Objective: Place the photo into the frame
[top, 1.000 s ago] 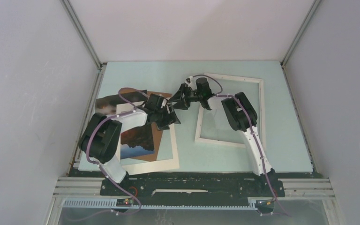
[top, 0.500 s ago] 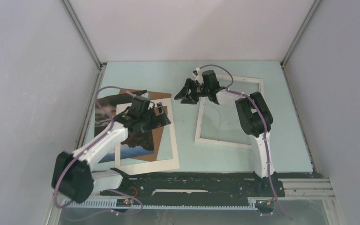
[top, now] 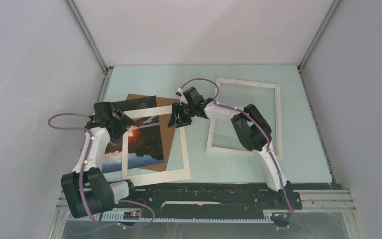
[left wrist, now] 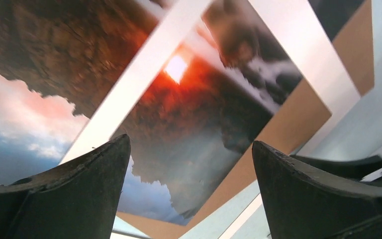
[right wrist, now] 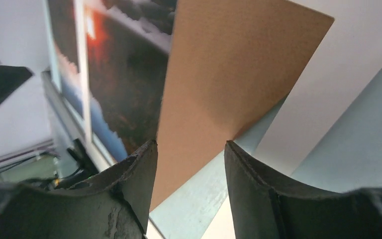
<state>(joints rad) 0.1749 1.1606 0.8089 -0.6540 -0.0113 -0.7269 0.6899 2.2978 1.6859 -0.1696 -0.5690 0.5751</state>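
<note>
Just beneath left gripper (left wrist: 190, 144) — photo (left wrist: 179, 99)

The top external camera sits high above and behind the arm bases (top: 199, 196), looking down and forward over the whole pale blue-green table (top: 238, 164). Each wrist camera looks out between its own black fingers (left wrist: 74, 199), close and low over the surface. All three views share the sunset photo print (top: 144, 142) and the plain brown cardboard backing board (top: 167, 147).
</note>
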